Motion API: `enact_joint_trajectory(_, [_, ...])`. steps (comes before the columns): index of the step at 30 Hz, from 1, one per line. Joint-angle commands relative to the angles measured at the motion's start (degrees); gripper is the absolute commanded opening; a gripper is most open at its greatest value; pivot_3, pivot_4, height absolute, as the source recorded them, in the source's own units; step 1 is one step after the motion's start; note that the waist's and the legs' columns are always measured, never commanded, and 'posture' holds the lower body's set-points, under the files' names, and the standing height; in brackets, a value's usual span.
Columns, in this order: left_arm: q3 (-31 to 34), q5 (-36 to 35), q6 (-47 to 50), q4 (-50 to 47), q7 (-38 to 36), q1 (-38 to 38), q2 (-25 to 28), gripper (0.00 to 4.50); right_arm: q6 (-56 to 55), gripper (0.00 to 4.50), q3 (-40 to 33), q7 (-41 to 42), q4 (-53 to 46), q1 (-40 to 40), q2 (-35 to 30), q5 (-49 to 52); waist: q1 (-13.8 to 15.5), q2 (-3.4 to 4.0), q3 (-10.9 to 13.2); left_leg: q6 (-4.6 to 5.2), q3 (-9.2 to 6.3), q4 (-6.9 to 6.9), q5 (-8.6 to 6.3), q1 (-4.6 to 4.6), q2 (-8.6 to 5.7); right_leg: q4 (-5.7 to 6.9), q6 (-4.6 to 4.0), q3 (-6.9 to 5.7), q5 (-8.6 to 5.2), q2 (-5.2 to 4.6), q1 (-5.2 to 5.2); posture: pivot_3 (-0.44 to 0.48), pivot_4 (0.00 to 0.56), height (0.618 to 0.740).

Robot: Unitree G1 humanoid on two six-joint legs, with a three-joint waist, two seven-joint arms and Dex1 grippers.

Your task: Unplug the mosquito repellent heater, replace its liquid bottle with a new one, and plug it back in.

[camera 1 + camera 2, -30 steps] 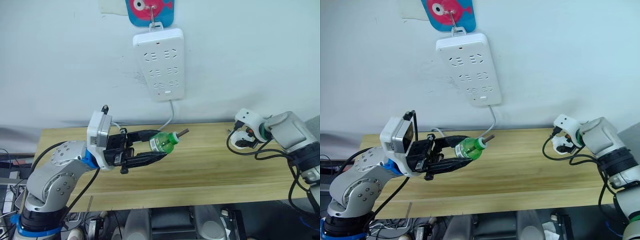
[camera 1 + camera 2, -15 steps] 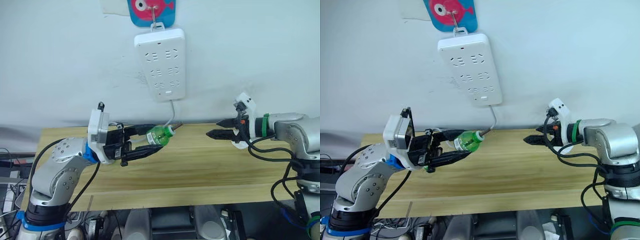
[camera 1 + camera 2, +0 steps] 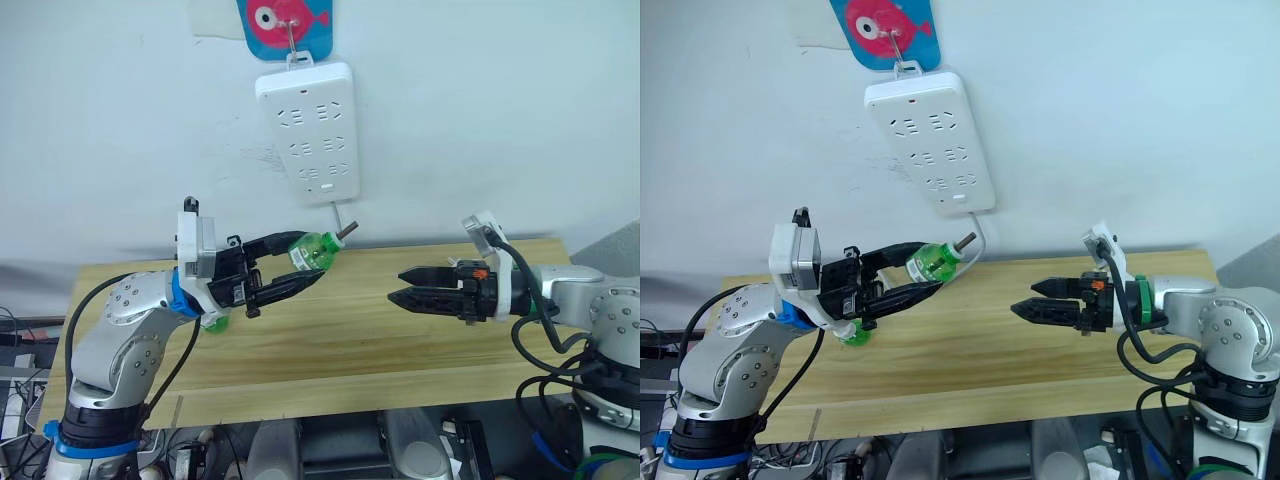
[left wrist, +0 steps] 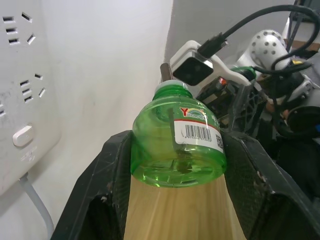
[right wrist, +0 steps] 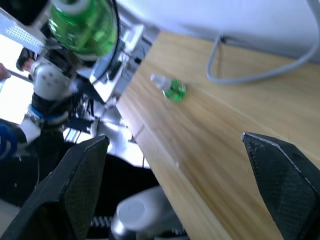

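While the left pincer [image 3: 300, 262] clamps the bare-wick liquid bottle [image 3: 314, 250] above the desk [image 3: 380, 340], the left eye view shows the right pincer [image 3: 403, 286] stretched toward it, its 2 fingers wide apart and holding nothing. Half a second ago that right arm sat farther out by the desk's right end; 1 second ago it was folded back. The left arm has moved the bottle a little nearer the wall, just below the power strip [image 3: 305, 130] and beside its cord.

From the right eye view, the bottle's wick [image 3: 965, 240] points up and toward the right arm, and a 2nd green bottle stands on the desk under the left arm: the new one [image 3: 853, 334], I judge.

Along the left wrist view, both black fingers [image 4: 112, 175] press the bottle's base, label facing the camera.

Through the right wrist view, the new one [image 5: 172, 89] stands upright on the wood, white cap visible, well apart from both pincers.

No heater can be made out. My reading: the 2 arms closing suggests a handover or a 2-handed step, and the capped bottle has not yet been picked up.
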Motion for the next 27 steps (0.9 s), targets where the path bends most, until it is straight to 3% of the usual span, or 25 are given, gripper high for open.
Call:
enact_joint_trajectory(1, [1.0, 0.8, -2.3, -2.0, 1.3, 0.7, -0.9, 2.26, 0.5, 4.46, -3.1, -5.5, -2.3, 1.1, 2.1, 7.2, -0.1, 0.00, 0.0, 0.00, 0.00, 0.00, 0.00, 0.00, 0.01, 0.00, 0.00, 0.01, 0.00, 0.00, 0.01, -0.231, 0.306, 0.740])
enact_joint_trajectory(11, [1.0, 1.3, -3.1, -2.3, 4.0, 0.7, -1.7, 2.26, -2.3, 4.46, -3.6, -22.5, 1.0, 0.0, 6.6, 26.3, -0.1, 0.01, 0.0, 0.05, 0.00, 0.00, -0.03, 0.05, 0.03, 0.00, 0.00, 0.05, 0.00, 0.02, 0.03, -0.224, 0.341, 0.740])
enact_joint_trajectory(18, [-0.4, 1.5, -3.2, -3.6, 5.9, 1.1, -3.8, 2.26, -15.7, 4.46, 4.5, -41.6, 2.5, 1.4, 4.9, 41.5, -0.3, 0.03, 0.0, 0.07, 0.02, -0.01, -0.04, 0.04, 0.05, -0.02, 0.00, 0.06, 0.00, 0.02, 0.04, -0.232, 0.353, 0.740])
enact_joint_trajectory(27, [-1.6, 1.8, -3.2, -4.8, 7.3, 1.5, -5.3, 2.26, -31.4, 4.46, 14.5, -53.2, 1.7, -0.5, -0.5, 54.1, -0.3, 0.04, 0.1, 0.08, 0.02, -0.01, -0.05, 0.04, 0.05, -0.05, 0.00, 0.06, 0.00, 0.03, 0.04, -0.233, 0.351, 0.740])
